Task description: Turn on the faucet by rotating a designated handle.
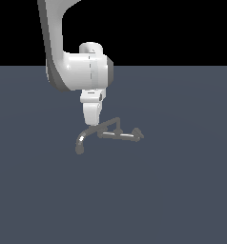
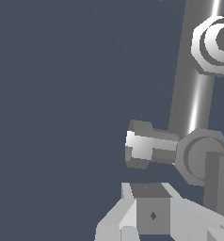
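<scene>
The faucet [image 1: 108, 135] is set on the grey desk [image 1: 182, 190], directly beneath the white gripper [image 1: 92, 123] (whether the jaws are open cannot be told).

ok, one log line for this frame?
phase: approach | end effector: low over small dark grey metal faucet, near curved spout | finger state: unclear | contact: cannot tell | handle: not visibly gripped

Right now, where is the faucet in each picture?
Exterior view: the faucet sits near the middle on the grey floor, just under the white end effector.
Wrist view: the faucet fills the right side, close up.
Shared landmark: its shiny bar.
</scene>
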Controlling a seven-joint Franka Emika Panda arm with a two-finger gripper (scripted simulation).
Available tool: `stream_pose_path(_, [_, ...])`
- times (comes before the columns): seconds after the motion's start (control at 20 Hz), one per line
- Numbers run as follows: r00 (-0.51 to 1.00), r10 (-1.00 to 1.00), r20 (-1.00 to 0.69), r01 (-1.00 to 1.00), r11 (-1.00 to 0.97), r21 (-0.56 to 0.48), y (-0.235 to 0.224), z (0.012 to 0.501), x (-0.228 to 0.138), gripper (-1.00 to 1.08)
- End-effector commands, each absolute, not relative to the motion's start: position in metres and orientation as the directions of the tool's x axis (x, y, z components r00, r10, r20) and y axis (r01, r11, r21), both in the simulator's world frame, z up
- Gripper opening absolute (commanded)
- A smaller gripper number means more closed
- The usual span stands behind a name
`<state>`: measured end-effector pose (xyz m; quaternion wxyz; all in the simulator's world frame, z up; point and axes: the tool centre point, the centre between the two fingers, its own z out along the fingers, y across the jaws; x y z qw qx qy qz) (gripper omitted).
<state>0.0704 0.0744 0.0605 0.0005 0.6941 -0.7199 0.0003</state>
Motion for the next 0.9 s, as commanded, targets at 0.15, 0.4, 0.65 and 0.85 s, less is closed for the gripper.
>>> stream_pose_path(0.15, [-0.036, -0.999, 0.000, -0.999, 0.036, 0.000, 0.087, 0.061, 0.057, -1.00])
stream_pose_path(0.4, [-0.038, -0.999, 0.001, -0.999, 0.038, -0.001, 0.091, 0.061, 0.051, -1.00])
stream_pose_path(0.65, [-0.038, -0.999, 0.001, -0.999, 0.038, -0.001, 0.092, 0.061, 0.036, -1.00])
stream_pose_path(0.85, [-0.037, -0.999, 0.000, -0.999, 0.037, -0.001, 0.093, 0.061, 0.023, -1.00])
